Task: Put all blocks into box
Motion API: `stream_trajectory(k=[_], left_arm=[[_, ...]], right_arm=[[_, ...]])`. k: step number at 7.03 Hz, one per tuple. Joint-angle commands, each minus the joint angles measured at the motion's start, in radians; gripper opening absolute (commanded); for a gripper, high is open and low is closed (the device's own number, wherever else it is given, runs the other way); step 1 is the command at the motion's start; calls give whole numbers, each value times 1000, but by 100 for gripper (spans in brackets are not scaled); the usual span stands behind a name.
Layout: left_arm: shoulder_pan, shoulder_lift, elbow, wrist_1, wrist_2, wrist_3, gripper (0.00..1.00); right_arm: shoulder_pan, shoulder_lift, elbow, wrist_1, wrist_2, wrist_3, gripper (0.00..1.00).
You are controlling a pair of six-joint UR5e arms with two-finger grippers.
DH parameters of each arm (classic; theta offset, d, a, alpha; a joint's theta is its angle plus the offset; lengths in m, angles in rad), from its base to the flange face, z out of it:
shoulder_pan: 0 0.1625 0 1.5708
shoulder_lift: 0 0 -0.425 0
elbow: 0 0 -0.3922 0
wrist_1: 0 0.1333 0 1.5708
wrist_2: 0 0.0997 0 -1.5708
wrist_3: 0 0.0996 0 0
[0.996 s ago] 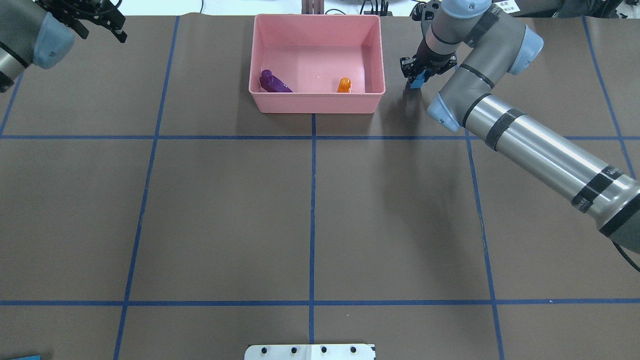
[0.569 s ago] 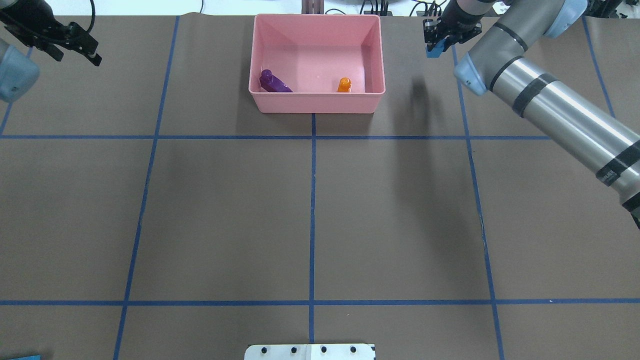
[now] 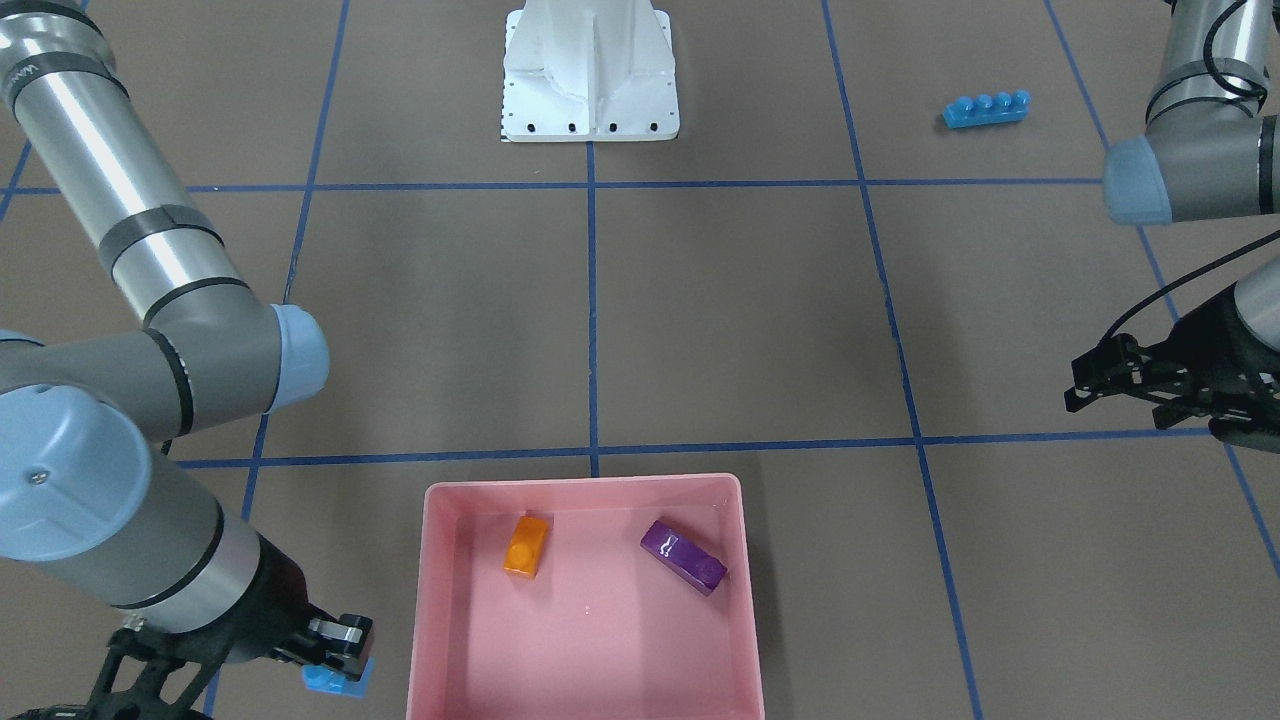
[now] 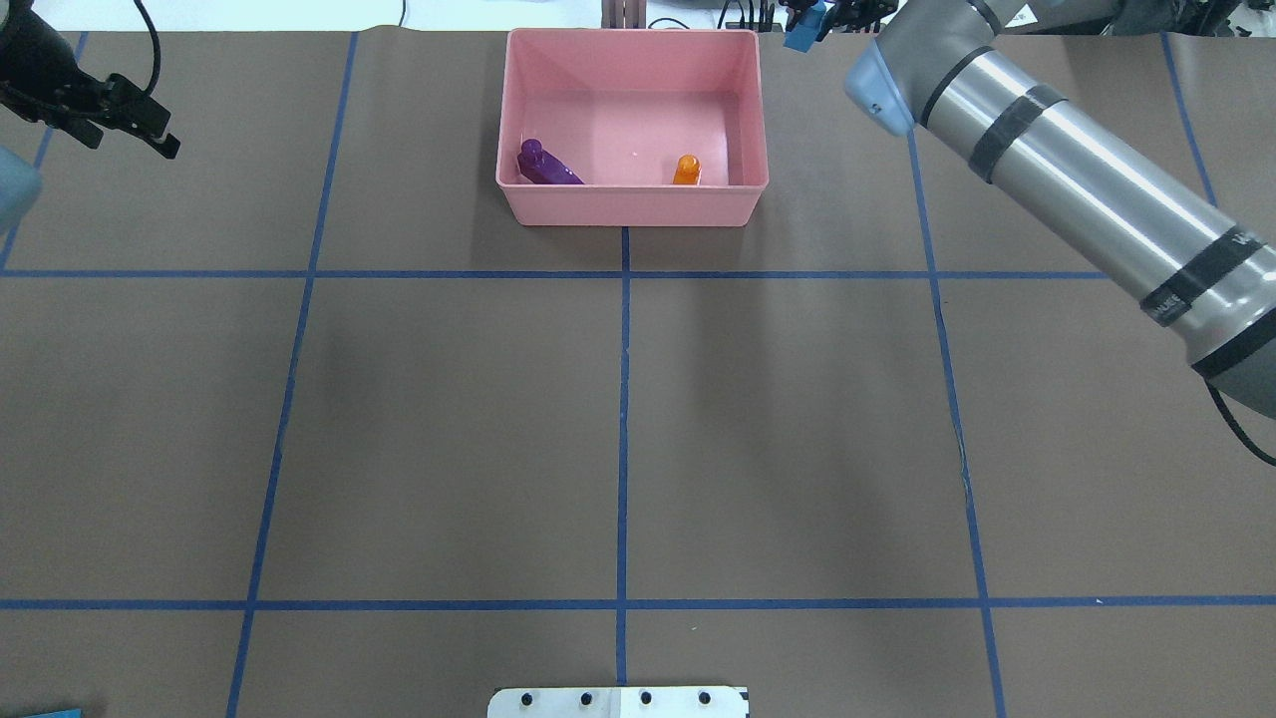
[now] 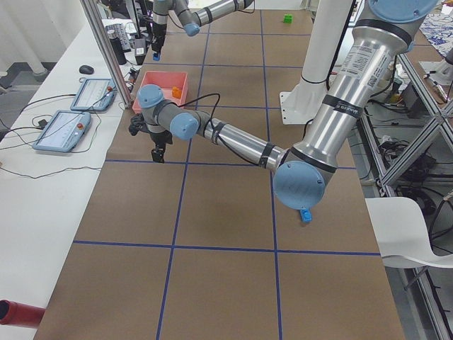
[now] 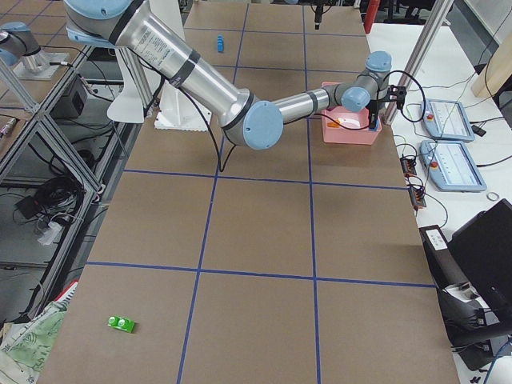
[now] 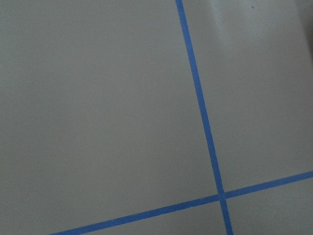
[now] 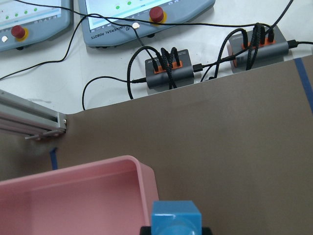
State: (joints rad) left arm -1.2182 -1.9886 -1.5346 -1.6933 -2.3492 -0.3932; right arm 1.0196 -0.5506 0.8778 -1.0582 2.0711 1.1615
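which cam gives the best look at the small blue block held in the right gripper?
Right wrist-mounted: the small blue block sits close up at bottom centre, beside the box corner. Front-facing shows it half hidden under the right gripper; overhead shows a speck at the top edge. Side views: too small.

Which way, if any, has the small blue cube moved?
Yes. The blue cube, in the right gripper, went along the pink box's right wall to its far corner.
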Motion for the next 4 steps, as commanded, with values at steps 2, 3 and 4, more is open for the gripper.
stream_trajectory(k=[2,3,4], left_arm=[[2,1,1,3,1,-3,100],[2,2,1,3,1,-3,100],[2,2,-1,3,-4,-3,100]], right_arm=[[-136,104,-91,-3,-251,81,17],[-136,103,-98,-6,-255,69,98],[-133,103,-97,-38,-255,31,99]])
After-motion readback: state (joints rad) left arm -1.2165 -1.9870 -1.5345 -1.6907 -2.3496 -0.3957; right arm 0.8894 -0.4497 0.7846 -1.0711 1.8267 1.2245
